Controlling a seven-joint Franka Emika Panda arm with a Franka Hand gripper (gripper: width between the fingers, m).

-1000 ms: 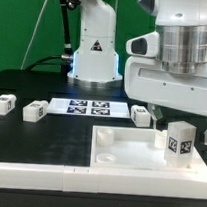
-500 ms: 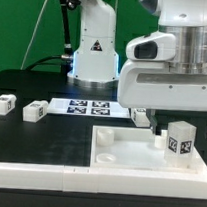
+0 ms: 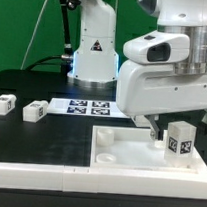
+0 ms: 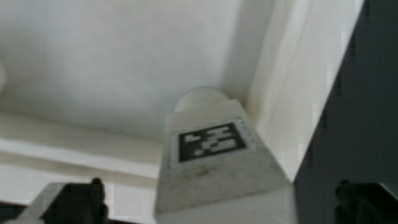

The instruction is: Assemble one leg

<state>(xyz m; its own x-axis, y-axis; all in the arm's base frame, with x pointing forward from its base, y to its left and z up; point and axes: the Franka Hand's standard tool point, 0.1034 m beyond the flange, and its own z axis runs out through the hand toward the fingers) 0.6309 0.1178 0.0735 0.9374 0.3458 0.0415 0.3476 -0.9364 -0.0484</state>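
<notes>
Clearly the gripper point(image 4: 217, 205) hangs spread apart over the leg point(image 3: 180, 139) standing in the tray point(image 3: 128, 158); off-centre closing could topple it.

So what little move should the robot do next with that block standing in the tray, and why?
Probably lower straight down a little and close on the leg. In the wrist view the dark fingers sit open on either side of it, not touching. The leg stands upright in the corner of the white tray, so it looks lined up for a grip.
</notes>
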